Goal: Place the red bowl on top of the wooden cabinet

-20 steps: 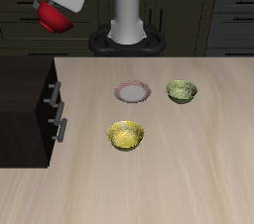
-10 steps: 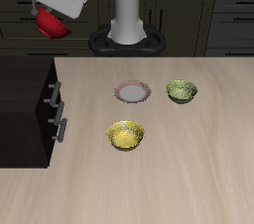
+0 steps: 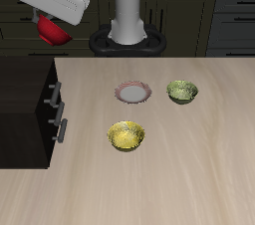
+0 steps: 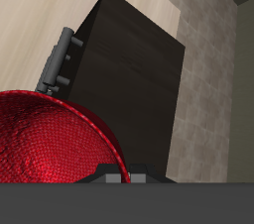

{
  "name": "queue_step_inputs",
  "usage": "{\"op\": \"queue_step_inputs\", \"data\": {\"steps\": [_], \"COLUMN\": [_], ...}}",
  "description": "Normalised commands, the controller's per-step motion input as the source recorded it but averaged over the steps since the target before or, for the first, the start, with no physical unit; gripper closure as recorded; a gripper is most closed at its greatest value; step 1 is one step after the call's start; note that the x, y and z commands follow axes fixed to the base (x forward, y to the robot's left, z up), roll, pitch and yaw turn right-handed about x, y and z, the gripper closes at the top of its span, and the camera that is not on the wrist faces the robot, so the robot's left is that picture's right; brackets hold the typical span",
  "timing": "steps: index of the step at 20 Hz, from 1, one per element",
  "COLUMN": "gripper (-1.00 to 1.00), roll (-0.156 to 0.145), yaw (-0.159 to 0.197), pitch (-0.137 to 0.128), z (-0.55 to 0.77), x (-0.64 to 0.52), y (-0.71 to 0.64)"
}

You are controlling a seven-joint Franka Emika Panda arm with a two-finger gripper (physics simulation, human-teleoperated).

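Observation:
My gripper (image 3: 52, 18) is shut on the red bowl (image 3: 54, 32) and holds it in the air above the back edge of the wooden cabinet (image 3: 25, 95). The bowl hangs tilted under the white gripper body. In the wrist view the red bowl (image 4: 50, 149) fills the near field with its textured inside showing, and the dark flat cabinet top (image 4: 134, 79) lies below it, with silver bar handles (image 4: 62, 57) on its drawer front. The fingertips are partly hidden behind the bowl.
A yellow bowl (image 3: 127, 135), an olive-green bowl (image 3: 181, 92) and a small white plate with a pink rim (image 3: 132, 92) sit on the light wooden table (image 3: 189, 169). The robot's base (image 3: 127, 32) stands at the back.
The gripper with the red bowl has moved a little lower and toward the cabinet side, and the gripper body has tilted more. The things on the table have not moved.

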Motion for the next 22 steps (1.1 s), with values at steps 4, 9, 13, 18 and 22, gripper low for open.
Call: {"op": "queue_step_inputs", "data": {"steps": [4,9,13,18,22], "gripper": [1.00,1.00,1.00,1.00,1.00], "roll": [0.003,0.012,-0.005,0.008,-0.010], "yaw": [0.009,-0.001,-0.007,0.006,0.002], "pitch": [0.020,0.036,0.010,0.016,0.008], "z": [-0.17,-0.25,-0.10,-0.15,-0.07], "x": [0.05,0.03,0.02,0.02,-0.01], "y": [0.00,0.00,-0.04,-0.01,-0.06]}}
